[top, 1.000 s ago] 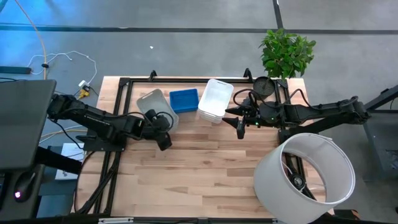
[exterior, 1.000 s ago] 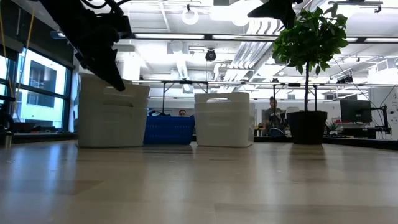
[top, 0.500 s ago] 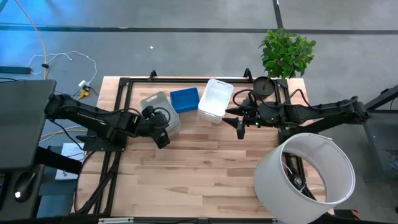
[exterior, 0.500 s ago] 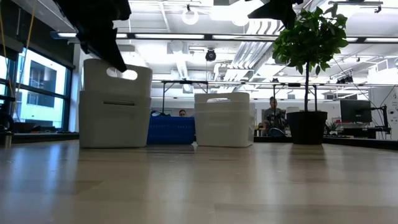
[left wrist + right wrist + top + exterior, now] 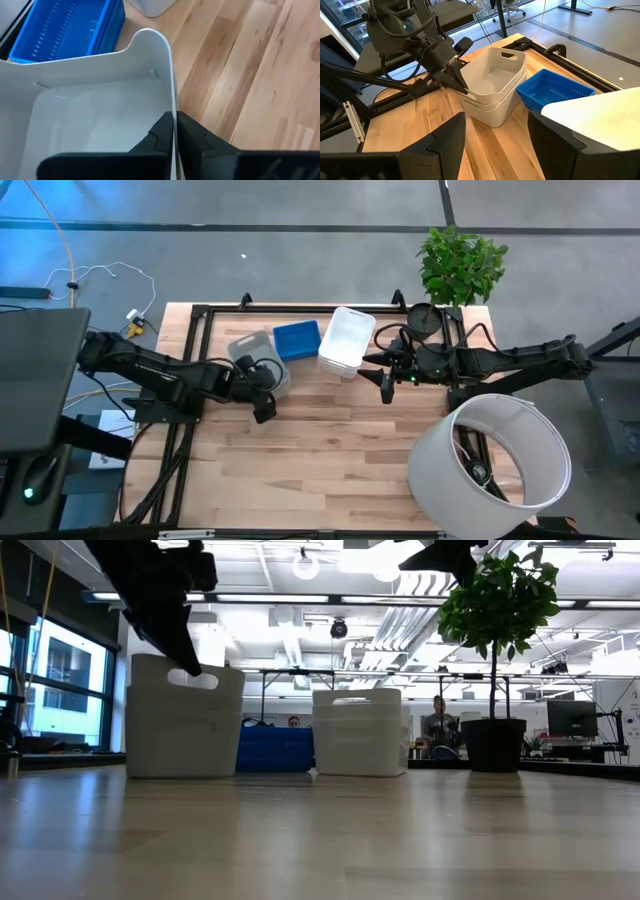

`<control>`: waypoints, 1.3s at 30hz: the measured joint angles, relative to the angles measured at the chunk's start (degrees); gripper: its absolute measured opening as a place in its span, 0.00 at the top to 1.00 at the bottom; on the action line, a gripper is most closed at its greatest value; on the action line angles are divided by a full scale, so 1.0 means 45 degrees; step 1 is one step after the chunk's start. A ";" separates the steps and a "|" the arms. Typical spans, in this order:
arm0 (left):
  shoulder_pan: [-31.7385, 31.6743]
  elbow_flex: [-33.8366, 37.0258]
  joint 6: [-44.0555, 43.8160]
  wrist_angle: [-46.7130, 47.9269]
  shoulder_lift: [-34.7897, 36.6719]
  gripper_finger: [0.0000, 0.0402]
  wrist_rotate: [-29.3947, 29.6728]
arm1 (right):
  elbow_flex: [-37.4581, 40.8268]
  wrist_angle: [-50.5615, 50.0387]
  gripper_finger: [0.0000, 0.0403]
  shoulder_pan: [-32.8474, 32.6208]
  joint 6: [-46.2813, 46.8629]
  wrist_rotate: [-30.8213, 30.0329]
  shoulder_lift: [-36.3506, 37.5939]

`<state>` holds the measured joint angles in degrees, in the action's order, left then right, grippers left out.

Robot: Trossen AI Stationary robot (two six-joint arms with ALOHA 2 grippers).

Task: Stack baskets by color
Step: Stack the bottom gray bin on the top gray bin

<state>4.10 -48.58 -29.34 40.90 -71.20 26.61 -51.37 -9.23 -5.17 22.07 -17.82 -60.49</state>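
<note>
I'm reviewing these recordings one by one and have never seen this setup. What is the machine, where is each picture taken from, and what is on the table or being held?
It is a robot with two dark arms at a wooden table, each ending in a two-finger gripper. One picture looks straight down, one looks level across the tabletop, and one comes from each wrist.

At the table's far edge stand a stack of grey baskets, a blue basket and a stack of white baskets. A large white cylinder and a potted plant are on the right.

The left gripper is shut on the rim of the top grey basket, which sits nested in its stack. The right gripper is open, holds nothing, and waits beside the white stack.
</note>
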 joint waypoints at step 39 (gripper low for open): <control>0.0010 0.2877 0.4701 -1.1832 0.7908 0.62 0.0713 | 0.0000 0.0966 0.50 -0.0002 -0.0153 -0.0248 0.0000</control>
<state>4.14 -35.63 -8.19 -12.34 -35.61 29.82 -51.37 -4.89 -5.18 21.39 -18.94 -60.49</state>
